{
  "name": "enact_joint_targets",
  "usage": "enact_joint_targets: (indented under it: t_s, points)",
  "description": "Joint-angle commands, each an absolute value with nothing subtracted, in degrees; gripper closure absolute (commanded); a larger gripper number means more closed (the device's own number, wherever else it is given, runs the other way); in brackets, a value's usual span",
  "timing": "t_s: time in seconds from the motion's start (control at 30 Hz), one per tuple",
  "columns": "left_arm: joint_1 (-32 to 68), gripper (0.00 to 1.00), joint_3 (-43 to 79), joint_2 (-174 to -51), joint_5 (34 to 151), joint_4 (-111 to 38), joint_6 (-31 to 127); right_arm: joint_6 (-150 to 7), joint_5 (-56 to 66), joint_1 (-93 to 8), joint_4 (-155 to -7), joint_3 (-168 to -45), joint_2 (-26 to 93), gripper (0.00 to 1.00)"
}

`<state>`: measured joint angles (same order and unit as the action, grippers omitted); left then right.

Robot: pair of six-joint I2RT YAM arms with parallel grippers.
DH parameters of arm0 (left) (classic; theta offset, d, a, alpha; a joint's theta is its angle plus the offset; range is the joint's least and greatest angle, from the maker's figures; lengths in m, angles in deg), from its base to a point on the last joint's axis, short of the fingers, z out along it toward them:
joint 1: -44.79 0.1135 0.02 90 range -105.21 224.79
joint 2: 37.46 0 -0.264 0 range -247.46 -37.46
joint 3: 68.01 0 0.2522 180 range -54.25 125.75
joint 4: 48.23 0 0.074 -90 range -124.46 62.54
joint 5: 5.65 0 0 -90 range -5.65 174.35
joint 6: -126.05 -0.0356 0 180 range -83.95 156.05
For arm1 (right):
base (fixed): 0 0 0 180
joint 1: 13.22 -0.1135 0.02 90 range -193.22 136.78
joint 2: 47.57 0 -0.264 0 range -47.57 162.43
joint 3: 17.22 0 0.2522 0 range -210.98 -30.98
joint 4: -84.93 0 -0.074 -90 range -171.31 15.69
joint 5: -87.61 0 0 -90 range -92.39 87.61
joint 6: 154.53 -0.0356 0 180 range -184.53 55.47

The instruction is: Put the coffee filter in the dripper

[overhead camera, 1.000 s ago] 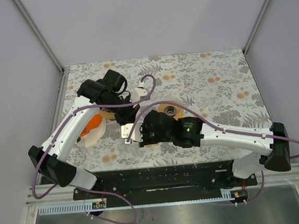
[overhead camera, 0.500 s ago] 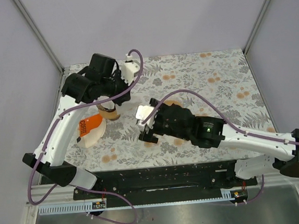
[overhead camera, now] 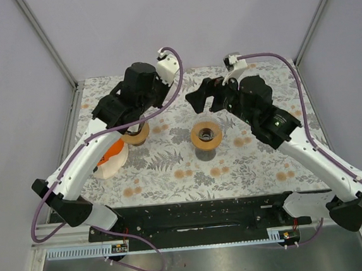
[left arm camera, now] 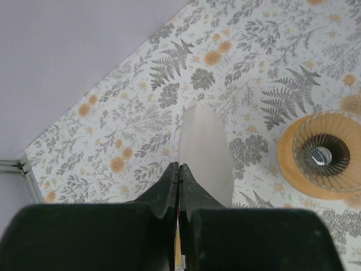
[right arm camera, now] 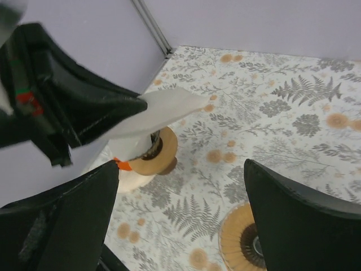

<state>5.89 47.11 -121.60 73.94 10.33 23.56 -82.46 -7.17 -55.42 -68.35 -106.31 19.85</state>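
Top external view: the flowered tabletop (overhead camera: 259, 160) is hemmed by a rail (overhead camera: 72, 119) along its left edge, a grey wall behind and its right edge (overhead camera: 315, 108) by another wall. The things crowd the left half. A white-and-orange pack (overhead camera: 110, 157) lies nearest the left rail, and a wooden stand (overhead camera: 135, 137) sits just right of it, partly under the left arm.

The left fingers (left arm camera: 179, 175) are pressed fully together, pinching the white filter (left arm camera: 206, 152) by its near end. The filter sticks out past the tips, held in the air above the cloth and touching nothing else. The right wrist view shows it hanging over the wooden stand.

The amber dripper (overhead camera: 206, 135) stands on its wooden ring near the middle of the tabletop, apart from the filter and to its right, with bare patterned cloth all round its base.

The right fingers (overhead camera: 206, 97) are spread as wide as they go and hold nothing. They hang above the cloth behind the dripper. From there rightward, only flowered cloth shows up to the right edge, crossed overhead by the right arm.
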Motion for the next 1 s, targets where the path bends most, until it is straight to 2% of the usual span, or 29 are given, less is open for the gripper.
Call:
enact_joint_targets:
  t_s: [0.0,0.6,0.9,0.97]
  points:
    - [3.0,1.0,48.0,-121.9,63.1,0.8,22.9,-99.3,2.1,-50.8,-74.3,-108.5,24.8,0.01]
    - [-1.9,1.0,46.2,-123.2,58.3,-1.2,18.2,-113.7,7.8,-47.0,-88.5,-109.7,35.0,0.13]
    - [-2.3,1.0,47.3,-123.7,57.2,-1.6,17.9,-116.7,13.1,-46.8,-90.1,-109.9,39.4,0.33]
    - [-2.2,1.0,47.2,-123.8,57.2,-1.6,17.9,-116.6,13.3,-46.7,-90.2,-110.1,40.0,0.41]
